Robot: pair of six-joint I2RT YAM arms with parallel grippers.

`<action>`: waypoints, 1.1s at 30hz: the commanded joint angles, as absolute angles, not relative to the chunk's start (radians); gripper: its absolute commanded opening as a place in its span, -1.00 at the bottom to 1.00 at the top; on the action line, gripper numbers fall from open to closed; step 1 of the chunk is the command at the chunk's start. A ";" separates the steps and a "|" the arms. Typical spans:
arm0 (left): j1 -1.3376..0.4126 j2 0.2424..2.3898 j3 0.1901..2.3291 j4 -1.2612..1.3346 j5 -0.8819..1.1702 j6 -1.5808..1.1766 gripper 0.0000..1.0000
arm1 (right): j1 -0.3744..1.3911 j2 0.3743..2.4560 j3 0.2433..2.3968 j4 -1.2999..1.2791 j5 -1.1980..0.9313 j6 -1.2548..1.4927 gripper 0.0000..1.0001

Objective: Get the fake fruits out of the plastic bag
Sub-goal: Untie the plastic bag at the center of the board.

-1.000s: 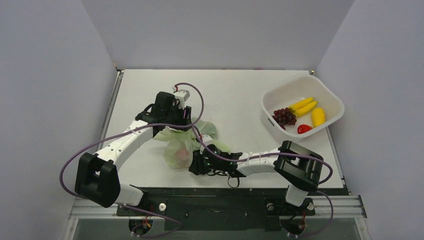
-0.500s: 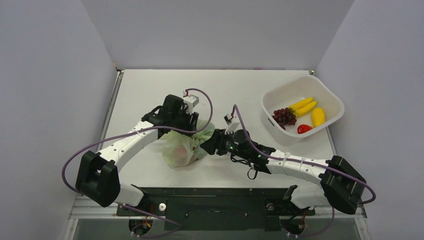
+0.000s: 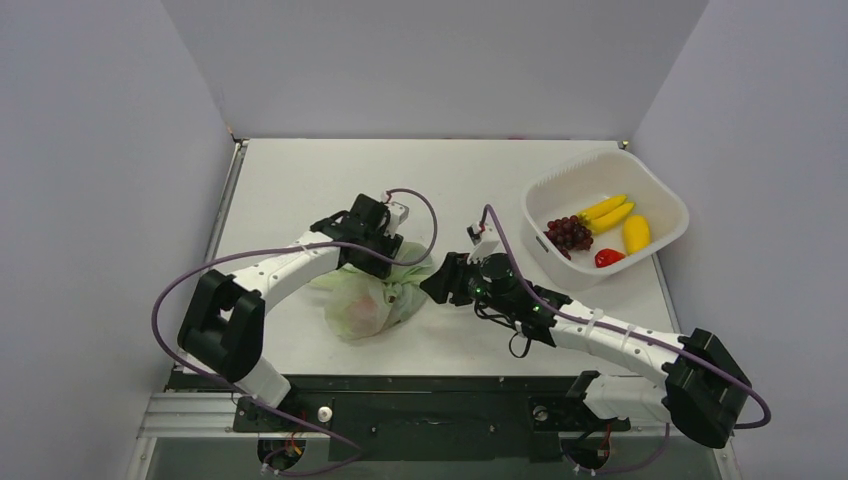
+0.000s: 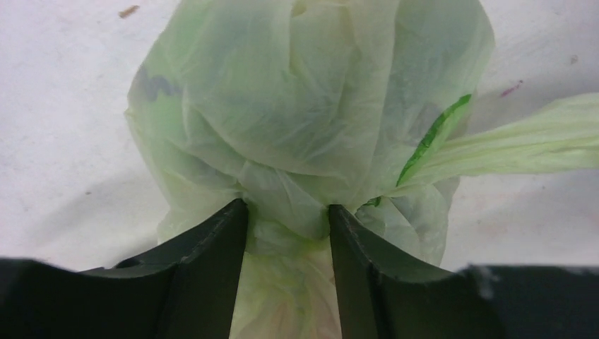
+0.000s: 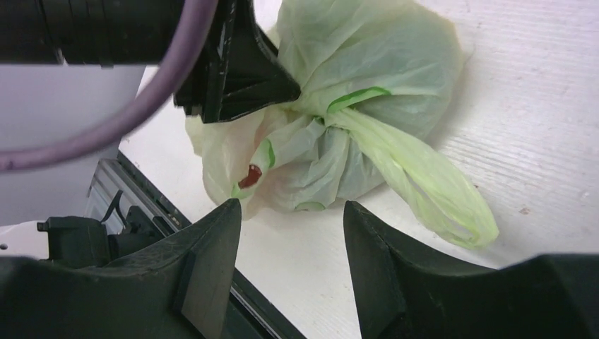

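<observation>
Left gripper (image 4: 288, 208) is closing on the plastic bag (image 4: 304, 106) by its bunched neck; right gripper (image 5: 291, 206) gapes empty beside it. White basket (image 3: 680, 215) holding bananas (image 3: 610, 212) sits far right.

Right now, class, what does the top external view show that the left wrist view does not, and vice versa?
Only the top view: the white basket holding bananas and grapes, plus the right arm. Only the left wrist view: the left jaws closing on the gathered neck of the plastic bag, close up. Both: the pale green bag lying on the white table.
</observation>
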State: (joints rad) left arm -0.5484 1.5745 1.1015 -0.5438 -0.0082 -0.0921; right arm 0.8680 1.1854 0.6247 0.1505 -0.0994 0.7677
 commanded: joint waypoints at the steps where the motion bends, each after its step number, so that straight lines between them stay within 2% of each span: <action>1: -0.608 1.564 1.140 -0.564 0.067 -0.062 -0.31 | 0.854 1.122 0.627 0.117 -0.041 0.754 0.02; 2: -0.626 1.548 1.133 -0.553 0.080 -0.050 -0.55 | 0.848 1.108 0.623 0.100 -0.026 0.754 0.00; 6: -0.682 1.482 1.105 -0.508 0.142 -0.019 -0.87 | 0.820 1.092 0.619 0.046 -0.017 0.760 -0.06; 15: -0.710 1.315 1.023 -0.413 0.188 -0.005 -0.92 | 0.816 1.136 0.654 0.025 -0.049 0.755 -0.06; 19: -0.710 1.300 1.019 -0.404 0.195 -0.005 -0.92 | 0.822 1.203 0.664 0.116 -0.135 0.799 0.02; 26: -0.709 1.296 1.020 -0.398 0.222 -0.005 -0.92 | 0.850 1.245 0.686 0.201 -0.163 0.813 0.29; 30: -0.709 1.300 1.022 -0.400 0.227 -0.005 -0.92 | 0.847 1.256 0.695 0.251 -0.174 0.832 0.30; 33: -0.709 1.298 1.022 -0.399 0.228 -0.005 -0.92 | 0.792 1.262 0.652 0.324 -0.191 0.950 0.30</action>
State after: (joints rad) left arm -0.7105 1.3220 1.0138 -0.4595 0.1967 -0.0166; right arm 0.8421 1.2495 0.6506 0.1692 -0.1646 0.8288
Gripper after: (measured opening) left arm 0.045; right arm 0.646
